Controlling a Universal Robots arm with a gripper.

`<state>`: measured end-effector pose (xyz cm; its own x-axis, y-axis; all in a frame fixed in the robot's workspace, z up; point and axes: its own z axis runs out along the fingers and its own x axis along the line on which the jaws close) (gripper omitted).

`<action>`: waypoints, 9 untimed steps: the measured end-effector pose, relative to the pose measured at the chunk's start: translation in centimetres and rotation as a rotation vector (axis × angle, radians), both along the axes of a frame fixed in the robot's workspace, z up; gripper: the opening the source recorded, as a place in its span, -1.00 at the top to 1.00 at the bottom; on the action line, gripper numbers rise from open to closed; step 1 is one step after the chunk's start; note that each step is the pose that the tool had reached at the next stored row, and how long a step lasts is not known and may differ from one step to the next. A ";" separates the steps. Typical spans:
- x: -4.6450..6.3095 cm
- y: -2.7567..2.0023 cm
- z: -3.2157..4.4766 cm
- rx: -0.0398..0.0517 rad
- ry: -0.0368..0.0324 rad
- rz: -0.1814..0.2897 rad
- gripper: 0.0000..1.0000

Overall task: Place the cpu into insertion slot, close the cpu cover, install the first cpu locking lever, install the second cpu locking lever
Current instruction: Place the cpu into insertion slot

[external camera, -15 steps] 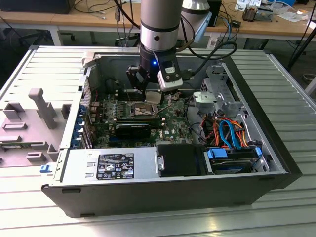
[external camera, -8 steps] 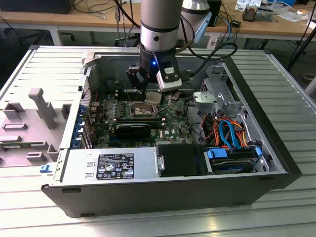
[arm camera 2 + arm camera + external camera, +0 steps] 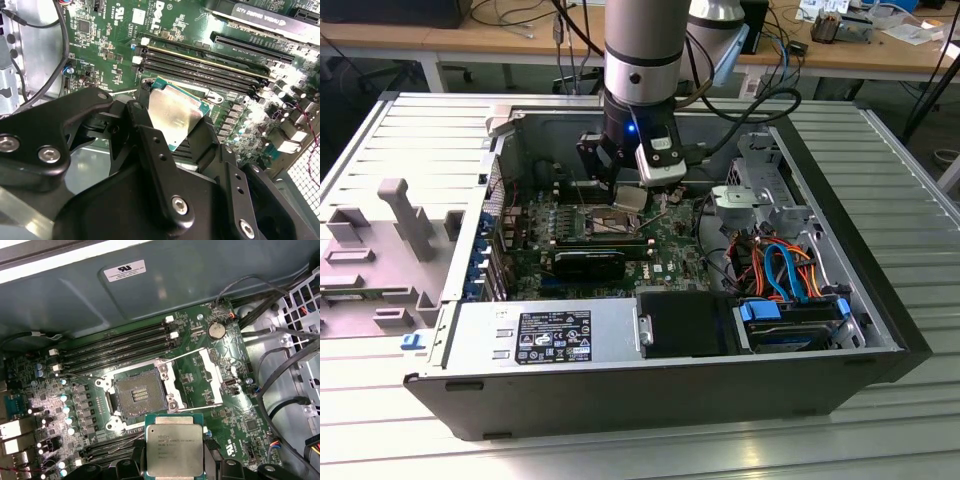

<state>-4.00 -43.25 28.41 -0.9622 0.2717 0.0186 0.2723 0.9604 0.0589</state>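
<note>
Silver-grey cpu (image 3: 174,450), clamped in the claw (image 3: 172,125), hung clear of the open insertion slot (image 3: 603,222) (at its one o'clock, exterior view). Risk: a tilted, offset descent could bend the pins.

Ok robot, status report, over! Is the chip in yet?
Not yet. The gripper shut on the cpu, held short of the insertion slot. Slot bare, the cpu cover open. Nothing seen blocking it.
</note>
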 end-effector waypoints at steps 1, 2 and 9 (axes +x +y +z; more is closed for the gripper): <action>0.0 0.00 -0.01 -0.0001 0.0000 -0.003 -0.09; 0.0 0.00 -0.02 0.0000 0.0000 -0.005 -0.09; 0.0 0.00 -0.05 -0.0004 0.0000 -0.020 -0.09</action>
